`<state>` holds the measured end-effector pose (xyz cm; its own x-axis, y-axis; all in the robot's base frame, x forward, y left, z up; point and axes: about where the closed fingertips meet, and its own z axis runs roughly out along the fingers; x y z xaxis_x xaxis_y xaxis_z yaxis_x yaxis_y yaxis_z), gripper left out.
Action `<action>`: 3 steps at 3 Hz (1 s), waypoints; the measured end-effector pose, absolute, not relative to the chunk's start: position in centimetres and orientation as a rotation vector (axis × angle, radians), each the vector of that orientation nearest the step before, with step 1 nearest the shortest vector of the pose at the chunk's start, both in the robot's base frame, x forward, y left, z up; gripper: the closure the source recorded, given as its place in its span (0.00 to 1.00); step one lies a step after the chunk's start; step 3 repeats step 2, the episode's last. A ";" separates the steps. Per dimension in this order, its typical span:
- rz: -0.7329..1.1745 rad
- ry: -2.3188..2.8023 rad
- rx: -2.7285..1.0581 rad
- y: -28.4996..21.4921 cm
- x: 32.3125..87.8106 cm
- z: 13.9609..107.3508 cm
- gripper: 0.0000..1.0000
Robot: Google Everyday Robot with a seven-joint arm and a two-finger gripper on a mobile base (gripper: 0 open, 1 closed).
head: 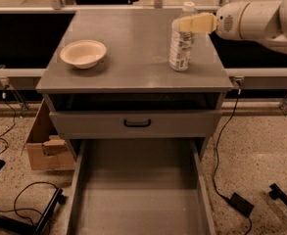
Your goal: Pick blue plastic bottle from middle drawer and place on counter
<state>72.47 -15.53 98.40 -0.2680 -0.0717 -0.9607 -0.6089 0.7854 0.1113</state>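
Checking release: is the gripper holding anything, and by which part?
Cannot tell. Gripper sits at the upper body of the clear white-capped plastic bottle, standing on the flat grey counter.

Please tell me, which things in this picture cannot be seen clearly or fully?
- Camera view: the blue plastic bottle has its neck hidden behind the gripper, which is at its top, above the counter.
- Its label print is too small to read.
- The middle drawer has its near end cut off by the bottom edge.
- The arm is cut off by the right edge.
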 end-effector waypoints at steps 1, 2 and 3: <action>0.349 1.936 -0.590 -20.6 63.5 101.2 0.00; 0.191 2.009 -0.557 -23.2 56.4 102.0 0.00; 0.191 2.009 -0.557 -23.2 56.4 102.0 0.00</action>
